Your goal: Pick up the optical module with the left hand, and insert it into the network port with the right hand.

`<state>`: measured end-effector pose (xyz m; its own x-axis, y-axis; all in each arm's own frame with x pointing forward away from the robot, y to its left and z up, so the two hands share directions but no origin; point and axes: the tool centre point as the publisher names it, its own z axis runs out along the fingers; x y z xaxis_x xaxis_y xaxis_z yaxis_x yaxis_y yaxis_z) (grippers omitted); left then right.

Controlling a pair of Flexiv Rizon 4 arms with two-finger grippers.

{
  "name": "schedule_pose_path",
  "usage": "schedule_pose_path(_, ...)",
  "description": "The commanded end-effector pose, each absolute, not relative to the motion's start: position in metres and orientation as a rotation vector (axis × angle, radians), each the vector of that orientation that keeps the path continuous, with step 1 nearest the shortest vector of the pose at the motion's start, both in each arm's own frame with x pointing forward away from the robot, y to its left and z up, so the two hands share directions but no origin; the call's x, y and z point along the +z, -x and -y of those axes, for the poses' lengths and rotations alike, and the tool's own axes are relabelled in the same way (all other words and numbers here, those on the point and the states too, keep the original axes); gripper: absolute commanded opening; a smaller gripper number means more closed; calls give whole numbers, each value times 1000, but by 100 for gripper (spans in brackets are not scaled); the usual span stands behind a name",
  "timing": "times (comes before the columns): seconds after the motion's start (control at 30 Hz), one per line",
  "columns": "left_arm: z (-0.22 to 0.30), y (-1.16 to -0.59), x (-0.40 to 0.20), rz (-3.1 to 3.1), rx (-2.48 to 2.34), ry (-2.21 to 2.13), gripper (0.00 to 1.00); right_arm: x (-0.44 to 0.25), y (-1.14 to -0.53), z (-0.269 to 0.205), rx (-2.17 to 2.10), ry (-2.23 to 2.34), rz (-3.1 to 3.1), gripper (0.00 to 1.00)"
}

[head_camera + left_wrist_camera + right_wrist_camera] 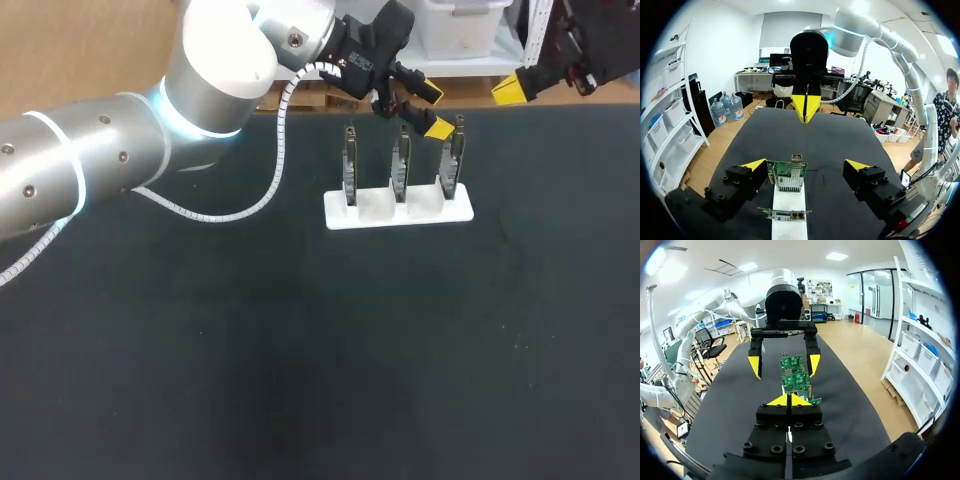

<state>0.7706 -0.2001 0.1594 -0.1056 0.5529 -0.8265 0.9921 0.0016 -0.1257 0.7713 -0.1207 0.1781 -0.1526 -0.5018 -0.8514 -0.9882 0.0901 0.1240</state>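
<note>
Three circuit boards (pixel 400 168) were held upright in a white stand (pixel 398 212) on the dark table (pixel 300 350), near its far edge. The left arm (pixel 100 160) was stretched in from the left, its claw (pixel 434 110) spread open beside the top of the rightmost board (pixel 452 165). The right claw (pixel 518 88) was seen at the far right corner, yellow tips pressed together.

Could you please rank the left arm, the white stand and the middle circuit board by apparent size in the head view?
1. left arm (nearest the camera, which enlarges it)
2. white stand
3. middle circuit board
</note>
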Motion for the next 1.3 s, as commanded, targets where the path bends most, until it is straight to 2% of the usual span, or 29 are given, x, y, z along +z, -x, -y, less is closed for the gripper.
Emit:
schedule_pose_path(0.03,201,-773,160,-1715,-993,-1604,100,178,-768,120,955,1465,-1749,56)
schedule_pose_path(0.07,201,-773,160,-1715,-993,-1604,100,178,-768,120,955,1465,-1749,100)
schedule_pose_path(0.9,200,-773,159,-1736,-988,-1600,100,178,-769,120,949,1465,-1750,100)
schedule_pose_path(1.3,195,-768,172,-1739,-936,-1614,100,200,-775,119,926,1455,-1716,100)
